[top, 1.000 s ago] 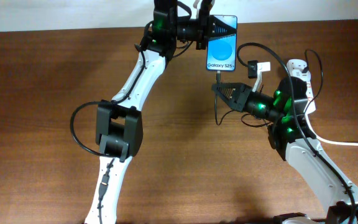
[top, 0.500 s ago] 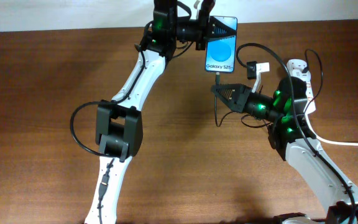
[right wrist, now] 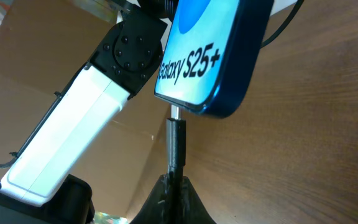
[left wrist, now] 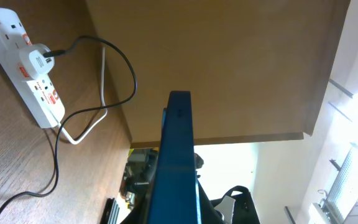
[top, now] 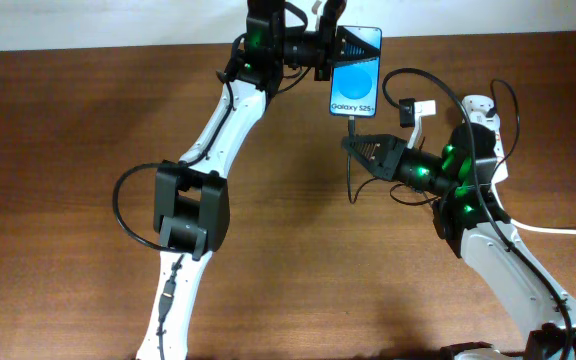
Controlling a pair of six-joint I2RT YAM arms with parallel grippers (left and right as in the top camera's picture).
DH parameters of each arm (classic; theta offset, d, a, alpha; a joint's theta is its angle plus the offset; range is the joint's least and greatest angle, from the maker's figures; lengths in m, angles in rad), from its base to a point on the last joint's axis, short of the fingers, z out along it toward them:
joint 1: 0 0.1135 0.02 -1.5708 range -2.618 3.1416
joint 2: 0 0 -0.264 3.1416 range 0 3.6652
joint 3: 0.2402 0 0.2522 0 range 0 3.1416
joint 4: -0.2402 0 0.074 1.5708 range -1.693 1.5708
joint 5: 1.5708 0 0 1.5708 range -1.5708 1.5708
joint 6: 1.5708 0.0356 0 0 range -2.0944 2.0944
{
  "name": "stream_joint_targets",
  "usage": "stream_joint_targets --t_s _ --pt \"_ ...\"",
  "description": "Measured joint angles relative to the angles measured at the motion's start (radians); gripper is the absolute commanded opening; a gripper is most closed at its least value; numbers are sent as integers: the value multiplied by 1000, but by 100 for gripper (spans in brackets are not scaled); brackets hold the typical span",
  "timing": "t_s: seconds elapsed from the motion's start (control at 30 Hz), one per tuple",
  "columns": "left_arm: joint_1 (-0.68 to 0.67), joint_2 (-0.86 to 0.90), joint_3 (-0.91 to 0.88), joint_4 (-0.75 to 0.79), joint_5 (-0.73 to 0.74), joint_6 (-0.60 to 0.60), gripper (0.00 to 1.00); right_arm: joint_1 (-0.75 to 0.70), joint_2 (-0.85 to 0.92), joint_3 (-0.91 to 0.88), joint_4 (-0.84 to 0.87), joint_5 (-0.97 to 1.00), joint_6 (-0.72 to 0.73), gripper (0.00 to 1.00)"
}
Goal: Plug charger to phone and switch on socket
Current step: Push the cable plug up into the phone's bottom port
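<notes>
My left gripper [top: 340, 42] is shut on the phone [top: 355, 75], blue screen with black "Galaxy S25+" text, and holds it at the table's far edge. The phone shows edge-on in the left wrist view [left wrist: 176, 162] and from below in the right wrist view [right wrist: 207, 50]. My right gripper [top: 360, 146] is shut on the charger plug [right wrist: 176, 146], whose metal tip touches the phone's bottom edge. The thin black charger cable [top: 352, 170] hangs below. The white socket strip [top: 485, 125] lies at the right; in the left wrist view [left wrist: 23, 65] a white adapter sits on it.
The thick white power cord [top: 558, 230] runs off to the right from the strip. The charger cable loops in arcs above the strip [top: 438, 82]. The table's far edge [top: 118, 48] meets a pale wall.
My right gripper with the plug barely moved, keeping the tip at the phone's bottom edge. The left arm and phone barely moved.
</notes>
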Motion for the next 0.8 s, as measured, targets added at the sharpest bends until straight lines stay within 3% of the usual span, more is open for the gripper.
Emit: stream_joint_targets --t_s 0.33,0.8 --pt "-2 0 0 -64 -4 79 0 0 2 -6 33 1 21 4" --pt "-5 0 0 -68 -12 89 0 -6 3 -8 33 10 27 4"
